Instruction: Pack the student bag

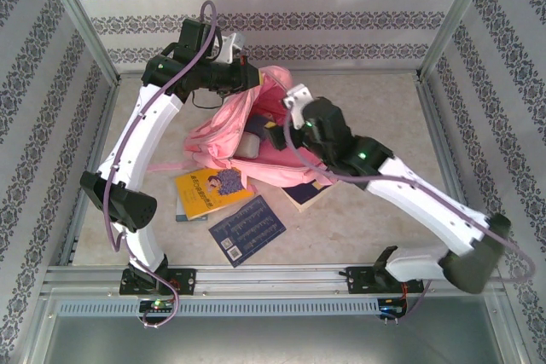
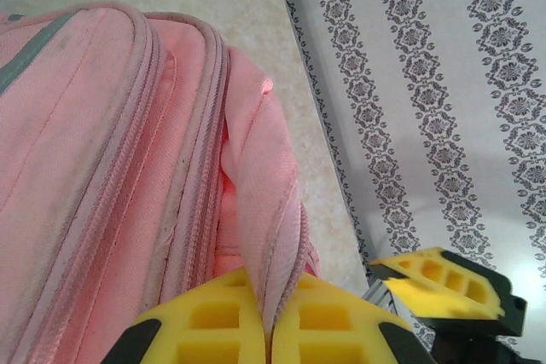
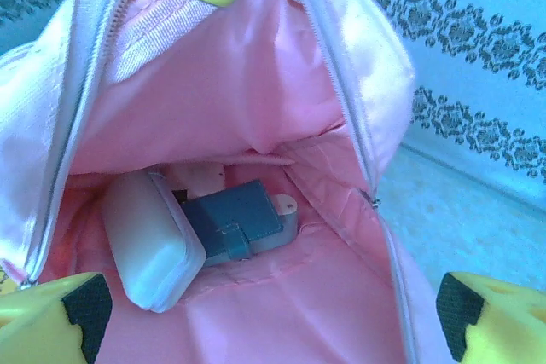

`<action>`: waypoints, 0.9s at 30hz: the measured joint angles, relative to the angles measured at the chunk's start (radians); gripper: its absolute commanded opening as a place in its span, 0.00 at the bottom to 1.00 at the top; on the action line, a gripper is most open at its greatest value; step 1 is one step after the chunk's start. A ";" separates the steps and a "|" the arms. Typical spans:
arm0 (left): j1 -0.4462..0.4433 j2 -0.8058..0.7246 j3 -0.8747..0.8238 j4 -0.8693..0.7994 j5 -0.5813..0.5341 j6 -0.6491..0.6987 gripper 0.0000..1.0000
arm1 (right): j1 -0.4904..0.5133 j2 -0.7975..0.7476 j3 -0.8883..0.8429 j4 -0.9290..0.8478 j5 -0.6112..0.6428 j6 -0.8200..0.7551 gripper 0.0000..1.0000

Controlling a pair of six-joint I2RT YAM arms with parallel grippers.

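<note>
A pinch of pink fabric is all that holds this set-up open. The left gripper [image 2: 266,317] is closed on a narrow fold of the student bag [image 1: 243,147], part of its top rim beside the zip. The bag lies in the middle of the table [image 1: 384,117], its far end pulled up by that pinch so the main pocket gapes toward the right arm. The right gripper [image 3: 269,309] hovers at the mouth with its fingers spread wide and nothing between them. It looks down on a pale hard case [image 3: 153,249] and a grey-blue wallet-like pouch [image 3: 239,223] at the bottom.

The chief risk, as I judge it, is the pinch. The fold is thin and smooth. If the bag's weight drags on it or the right arm nudges the rim, the cloth may slide out and the mouth will fall shut.

A second risk is the zip edge [image 3: 345,100]. A book corner brought in at an angle could catch there or on the lining and shove the bag along the table instead of going in.

Books lie outside: a yellow book [image 1: 209,191], a dark blue book [image 1: 247,229] and a second dark blue book [image 1: 305,193] partly under the right arm. That last one looks awkward to reach without the forearm brushing the bag. The case and pouch also take up room, so a flat book may jam against them.
</note>
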 measured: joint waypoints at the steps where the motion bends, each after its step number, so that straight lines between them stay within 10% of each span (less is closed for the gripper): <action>1: 0.000 0.000 0.000 0.000 -0.001 0.002 0.00 | -0.015 -0.050 -0.040 0.002 -0.013 0.000 0.98; 14: 0.014 -0.027 -0.156 0.140 -0.036 -0.036 0.00 | -0.210 -0.166 -0.071 -0.276 -0.126 0.267 0.98; 27: 0.040 0.000 -0.274 0.236 -0.111 -0.017 0.00 | -0.546 -0.077 -0.315 -0.355 -0.560 0.714 0.93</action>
